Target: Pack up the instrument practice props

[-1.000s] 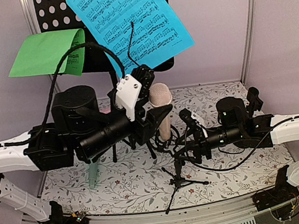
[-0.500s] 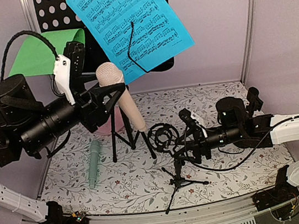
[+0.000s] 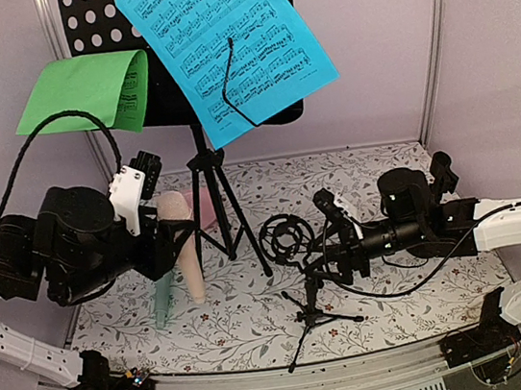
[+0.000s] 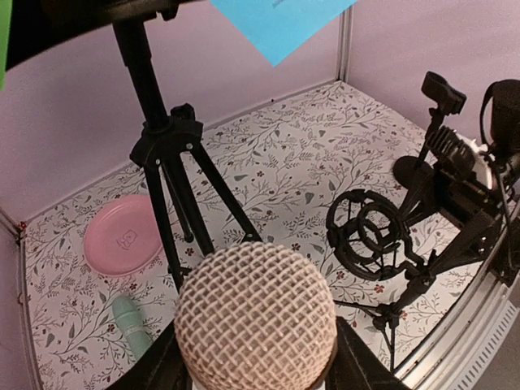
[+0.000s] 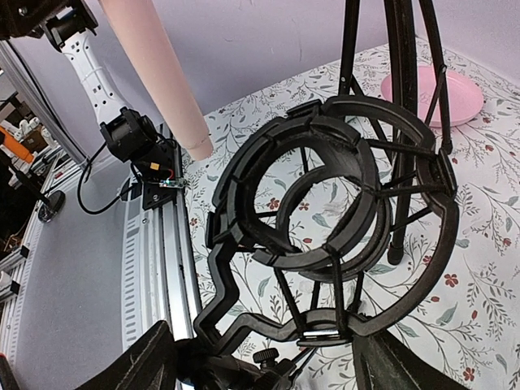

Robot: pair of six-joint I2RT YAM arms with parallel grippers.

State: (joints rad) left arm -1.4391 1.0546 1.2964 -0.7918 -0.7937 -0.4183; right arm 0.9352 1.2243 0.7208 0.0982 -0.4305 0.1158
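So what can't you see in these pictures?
Mint-green microphone: top view, left arm covers its upper end.
Pink plate: top view, mostly behind the peach microphone.
Left hand: left wrist view, microphone head hides most of it.
Right hand: right wrist view, bottom edge cuts it; grip on the shock mount unclear.

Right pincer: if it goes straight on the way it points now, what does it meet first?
The black shock-mount ring on the small microphone tripod, directly ahead of the right pincer and very close. Beyond it stand the music desk's tripod legs; how far behind is unclear.
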